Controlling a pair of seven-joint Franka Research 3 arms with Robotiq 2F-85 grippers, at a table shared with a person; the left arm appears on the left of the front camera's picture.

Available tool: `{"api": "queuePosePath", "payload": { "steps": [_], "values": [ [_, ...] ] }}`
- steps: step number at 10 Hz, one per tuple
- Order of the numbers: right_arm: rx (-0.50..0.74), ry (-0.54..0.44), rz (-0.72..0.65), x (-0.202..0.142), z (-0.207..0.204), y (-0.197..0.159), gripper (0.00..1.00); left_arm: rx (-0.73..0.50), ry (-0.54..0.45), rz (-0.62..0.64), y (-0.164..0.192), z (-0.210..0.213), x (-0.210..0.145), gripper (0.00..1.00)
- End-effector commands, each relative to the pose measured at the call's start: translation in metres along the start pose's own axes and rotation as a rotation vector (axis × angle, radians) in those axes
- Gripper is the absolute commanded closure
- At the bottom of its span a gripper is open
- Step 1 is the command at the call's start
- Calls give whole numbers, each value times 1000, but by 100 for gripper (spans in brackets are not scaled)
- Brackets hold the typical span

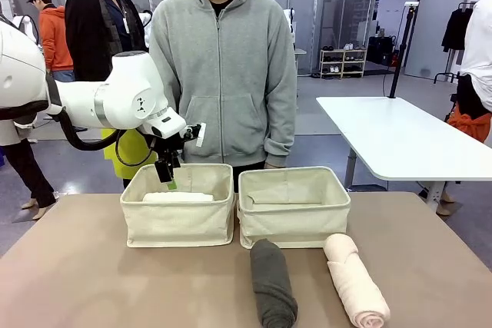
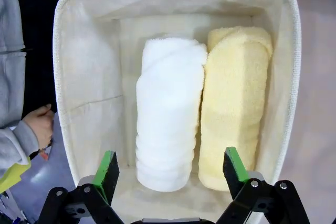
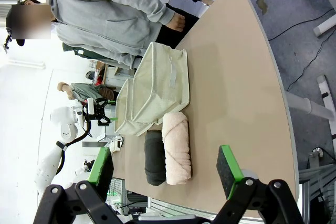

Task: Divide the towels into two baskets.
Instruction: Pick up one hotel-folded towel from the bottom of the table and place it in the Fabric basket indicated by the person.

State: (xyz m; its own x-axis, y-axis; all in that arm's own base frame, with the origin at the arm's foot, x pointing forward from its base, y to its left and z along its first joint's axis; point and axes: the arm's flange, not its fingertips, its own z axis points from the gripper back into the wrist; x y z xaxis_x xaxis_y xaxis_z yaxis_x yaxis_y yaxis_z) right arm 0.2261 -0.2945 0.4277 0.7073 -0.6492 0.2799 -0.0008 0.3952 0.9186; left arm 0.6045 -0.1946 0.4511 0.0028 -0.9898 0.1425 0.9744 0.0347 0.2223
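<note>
Over the left-hand cream canvas bin [image 1: 178, 224], your left gripper [image 1: 167, 178] hangs with its jaws spread wide and nothing between them. Straight below it, in the left wrist view, the white cloth roll [image 2: 168, 114] and the pale yellow cloth roll [image 2: 233, 103] lie side by side on the bin's floor, touching along their lengths. That bin looks done.

Moving right, the matching cream canvas bin [image 1: 292, 228] stands just beside the first and seems to hold no roll yet. Just in front of it on the tan table [image 1: 115, 289] lie the dark grey cloth roll [image 1: 273, 286] and, to its right, the pale pink cloth roll [image 1: 354, 278]. Both long axes run from the bin back towards you, the pink one angled slightly outward.

Your right gripper [image 3: 165, 163] is also spread and empty, high above the table. From its wrist view both rolls sit ahead of it. Their lengths cross the line between the fingers [image 3: 102, 163], so you should need little wrist turn. Judged from where they lie, the right arm is the nearer one, and the pink roll sits on its side.
</note>
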Motion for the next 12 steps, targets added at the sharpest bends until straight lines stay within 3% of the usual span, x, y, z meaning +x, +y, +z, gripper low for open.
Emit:
{"api": "queuePosePath", "payload": {
  "steps": [1,3,5,8,12],
  "values": [
    [13,-9,2,-2,1,2,0,4,4,0,3,1,-2,0],
    [13,-9,2,-2,1,2,0,0,0,0,0,0,0,0],
    [13,-9,2,-2,1,2,0,-89,-94,166,-13,54,-28,0],
    [13,-9,2,-2,1,2,0,-300,-290,428,-76,97,-111,0],
    [13,-9,2,-2,1,2,0,-524,-514,736,-149,116,-232,0]
  ]
}}
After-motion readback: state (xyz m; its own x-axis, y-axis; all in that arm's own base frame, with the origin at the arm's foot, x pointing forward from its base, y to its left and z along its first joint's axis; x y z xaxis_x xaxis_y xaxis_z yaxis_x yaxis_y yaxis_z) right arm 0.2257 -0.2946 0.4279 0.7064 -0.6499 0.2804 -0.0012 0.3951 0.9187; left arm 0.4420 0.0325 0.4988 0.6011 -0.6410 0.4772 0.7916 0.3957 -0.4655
